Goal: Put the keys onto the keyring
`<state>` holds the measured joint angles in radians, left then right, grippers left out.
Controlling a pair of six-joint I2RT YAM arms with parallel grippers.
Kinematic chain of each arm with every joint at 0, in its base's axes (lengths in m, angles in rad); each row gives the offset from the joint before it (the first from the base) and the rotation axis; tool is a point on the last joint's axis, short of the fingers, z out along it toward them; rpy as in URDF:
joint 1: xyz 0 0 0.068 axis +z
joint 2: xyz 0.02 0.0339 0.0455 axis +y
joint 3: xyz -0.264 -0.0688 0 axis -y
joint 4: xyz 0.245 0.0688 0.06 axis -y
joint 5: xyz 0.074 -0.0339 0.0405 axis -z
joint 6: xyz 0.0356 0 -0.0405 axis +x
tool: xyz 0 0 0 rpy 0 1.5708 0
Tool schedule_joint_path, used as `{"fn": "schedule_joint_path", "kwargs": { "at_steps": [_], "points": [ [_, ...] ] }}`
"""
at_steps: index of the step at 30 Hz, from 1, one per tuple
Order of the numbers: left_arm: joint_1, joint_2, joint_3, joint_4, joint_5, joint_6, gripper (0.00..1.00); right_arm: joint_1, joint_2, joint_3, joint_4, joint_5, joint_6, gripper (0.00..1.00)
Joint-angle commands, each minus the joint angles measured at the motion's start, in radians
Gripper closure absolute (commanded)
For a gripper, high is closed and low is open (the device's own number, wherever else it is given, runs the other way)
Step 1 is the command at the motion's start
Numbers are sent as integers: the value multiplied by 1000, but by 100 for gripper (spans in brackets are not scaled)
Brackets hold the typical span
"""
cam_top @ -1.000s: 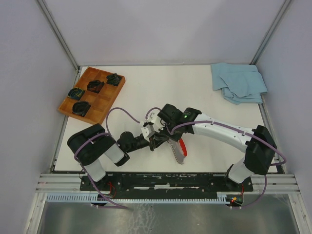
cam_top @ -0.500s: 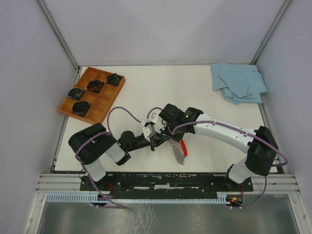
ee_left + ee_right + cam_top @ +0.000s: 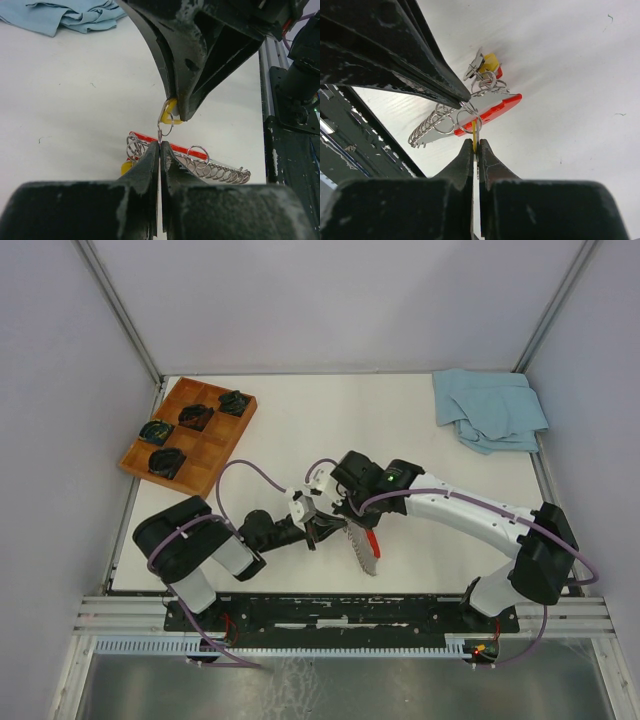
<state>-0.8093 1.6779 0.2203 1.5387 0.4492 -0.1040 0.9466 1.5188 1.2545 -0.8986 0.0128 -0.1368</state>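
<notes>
Tip to tip over the tabletop, near the middle of its near edge. Parted a second ago, now pinched shut with the left gripper on the thin keyring, close by its red strap. Clamped narrow in the right gripper: the yellow-headed key, touching that ring. Ring steadied, so probably ready for threading.

White surface, flat, walled on three sides. Far left: wooden compartment tray resting on it. Far right: crumpled blue cloth. Near centre: red strap with a ringed silver chain alongside, small silver keys and a yellow piece touching the strap's end.
</notes>
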Motion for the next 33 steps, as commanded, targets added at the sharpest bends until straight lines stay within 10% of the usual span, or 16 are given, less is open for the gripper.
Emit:
{"fn": "schedule_joint_path", "kwargs": {
  "at_steps": [1, 33],
  "points": [
    [-1, -33, -27, 191, -23, -22, 97, -17, -48, -9, 8, 35, -6, 99],
    [-73, -32, -23, 191, -38, 20, 97, -39, 79, -93, 166, -71, -35, 99]
  ]
}}
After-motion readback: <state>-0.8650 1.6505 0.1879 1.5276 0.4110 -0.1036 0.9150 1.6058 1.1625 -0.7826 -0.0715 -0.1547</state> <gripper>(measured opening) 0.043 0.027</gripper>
